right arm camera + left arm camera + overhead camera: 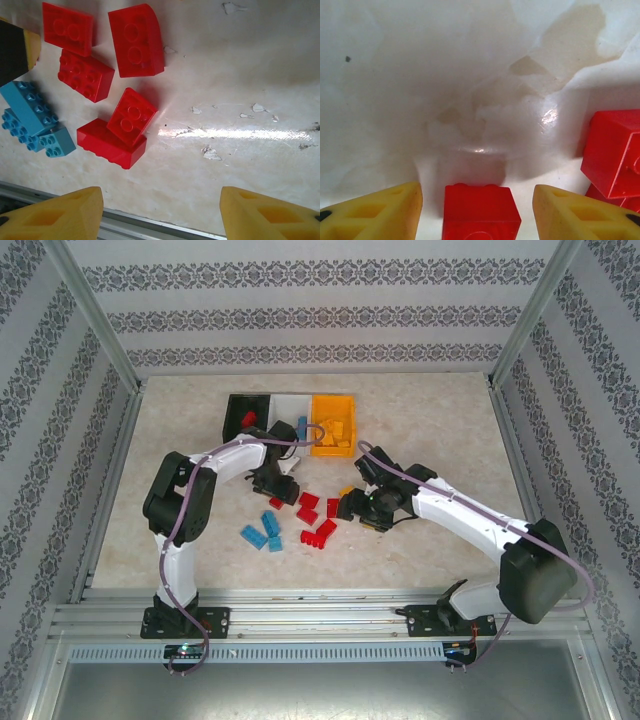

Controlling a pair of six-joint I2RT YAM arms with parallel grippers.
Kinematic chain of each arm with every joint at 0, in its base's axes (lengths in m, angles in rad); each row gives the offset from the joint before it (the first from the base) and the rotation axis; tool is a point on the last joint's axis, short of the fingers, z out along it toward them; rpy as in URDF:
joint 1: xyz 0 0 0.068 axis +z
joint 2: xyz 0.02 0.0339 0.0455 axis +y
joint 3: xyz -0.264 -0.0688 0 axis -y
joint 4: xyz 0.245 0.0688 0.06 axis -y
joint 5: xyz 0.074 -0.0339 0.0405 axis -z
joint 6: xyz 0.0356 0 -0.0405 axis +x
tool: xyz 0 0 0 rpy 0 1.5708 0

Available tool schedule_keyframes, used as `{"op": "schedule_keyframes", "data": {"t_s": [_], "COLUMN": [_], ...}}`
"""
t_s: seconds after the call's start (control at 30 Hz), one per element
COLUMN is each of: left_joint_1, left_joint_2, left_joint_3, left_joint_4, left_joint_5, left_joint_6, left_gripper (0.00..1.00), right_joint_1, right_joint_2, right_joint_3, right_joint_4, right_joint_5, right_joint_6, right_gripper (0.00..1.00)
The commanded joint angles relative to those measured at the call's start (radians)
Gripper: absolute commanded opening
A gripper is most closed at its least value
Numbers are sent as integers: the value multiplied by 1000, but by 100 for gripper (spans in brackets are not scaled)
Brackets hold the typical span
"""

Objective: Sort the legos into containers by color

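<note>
Sorting is running partway: loose legos (308, 515) are lying mid-frame below the part-filled containers (290, 400), left gripper (477, 190) open astride a red brick (480, 215), right gripper (161, 197) open, empty.

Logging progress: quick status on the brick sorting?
Left gripper open, straddling a red brick. Right gripper open, empty. Other bricks loose on table, none blocking.

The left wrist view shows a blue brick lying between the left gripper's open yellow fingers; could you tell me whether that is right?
Not quite: the brick between the open yellow fingers of the left gripper is red, not blue, as the left wrist view shows.
</note>
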Motion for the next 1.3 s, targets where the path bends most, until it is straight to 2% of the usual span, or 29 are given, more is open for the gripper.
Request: {"op": "schedule_keyframes", "data": {"t_s": [0.0, 0.1, 0.33, 0.47, 0.63, 0.93, 1.03, 1.27], "left_joint_1": [-12, -12, -11, -8, 25, 241, 275, 293], "left_joint_2": [4, 0, 25, 0, -68, -234, -205, -11], "left_joint_3": [-14, -34, -47, -47, -33, 37, 118, 360], "left_joint_4": [6, 13, 13, 5, -36, -52, -53, -78], "left_joint_5": [-25, -35, -48, -33, -32, 16, -13, -99], "left_joint_6": [20, 20, 9, -16, -88, -261, -262, -242], "left_gripper": [60, 56, 35, 28, 26, 26, 25, 26], "right_joint_1": [0, 0, -5, -11, -13, 2, 11, 32], "right_joint_2": [19, 29, 83, 172, 318, 489, 515, 556], "right_joint_3": [12, 11, 60, 144, 291, 429, 438, 452], "right_joint_4": [0, 9, -15, -48, -119, -171, -169, -175], "right_joint_5": [7, 2, 31, 49, 65, 73, 72, 79], "right_joint_6": [-5, -2, -20, -77, -170, -250, -254, -261], "right_gripper": [64, 64, 64, 63, 63, 57, 57, 56]}}
